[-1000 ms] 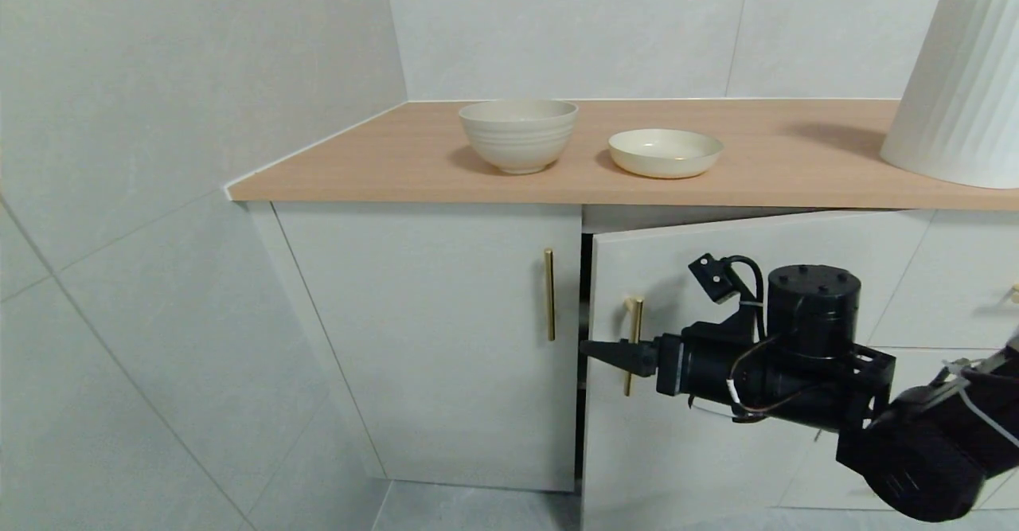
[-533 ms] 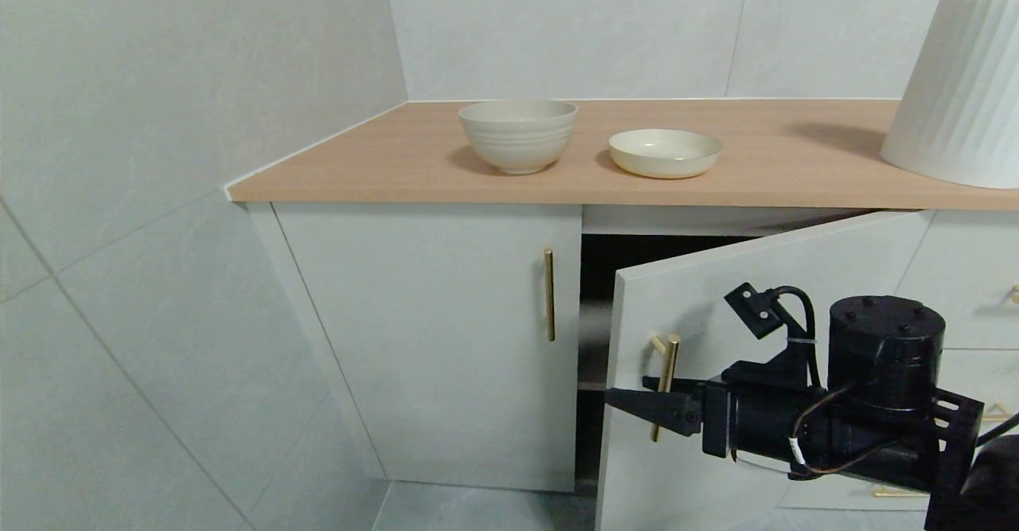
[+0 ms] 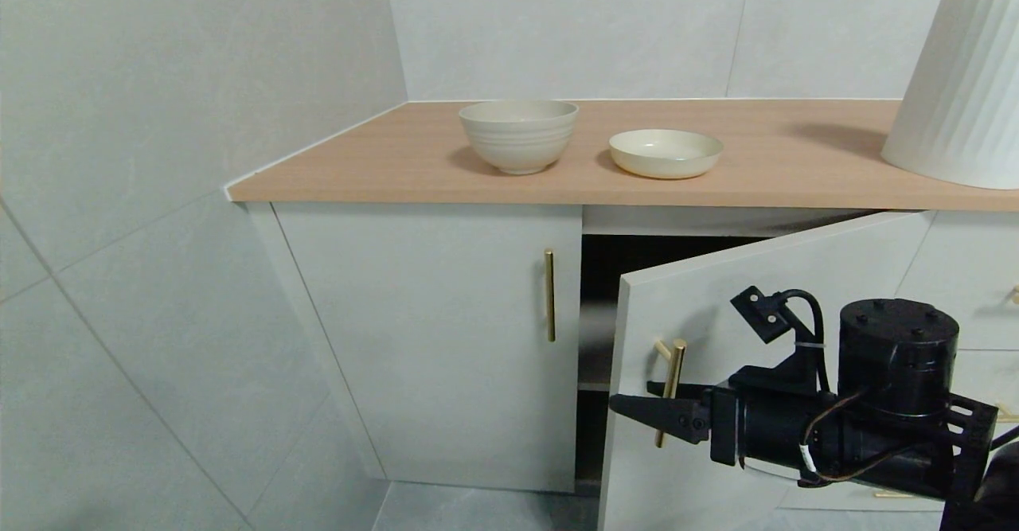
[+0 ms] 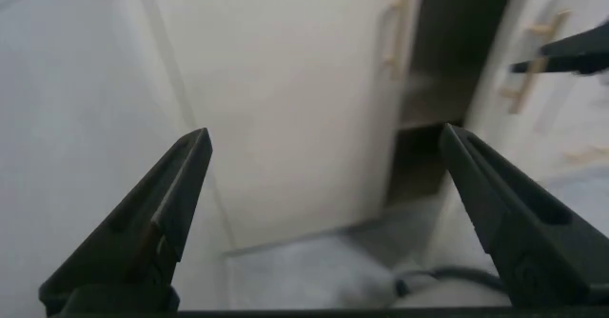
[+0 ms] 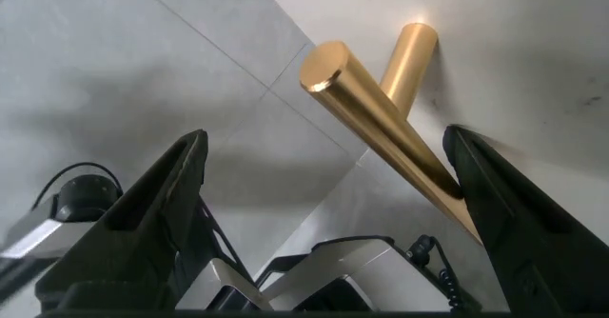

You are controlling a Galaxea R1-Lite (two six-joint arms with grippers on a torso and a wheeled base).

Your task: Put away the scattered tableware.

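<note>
Head view: my right gripper (image 3: 637,400) is straddling the gold door handle (image 3: 675,364), jaws wide, clamping nothing. My left gripper (image 4: 324,137) is gaping empty.

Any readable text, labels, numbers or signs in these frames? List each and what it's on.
None. The bowl, the shallow dish, the white ribbed shade, the closed cabinet door, the open cabinet door, the brass handle and the right pincer show no print, label or number.
</note>
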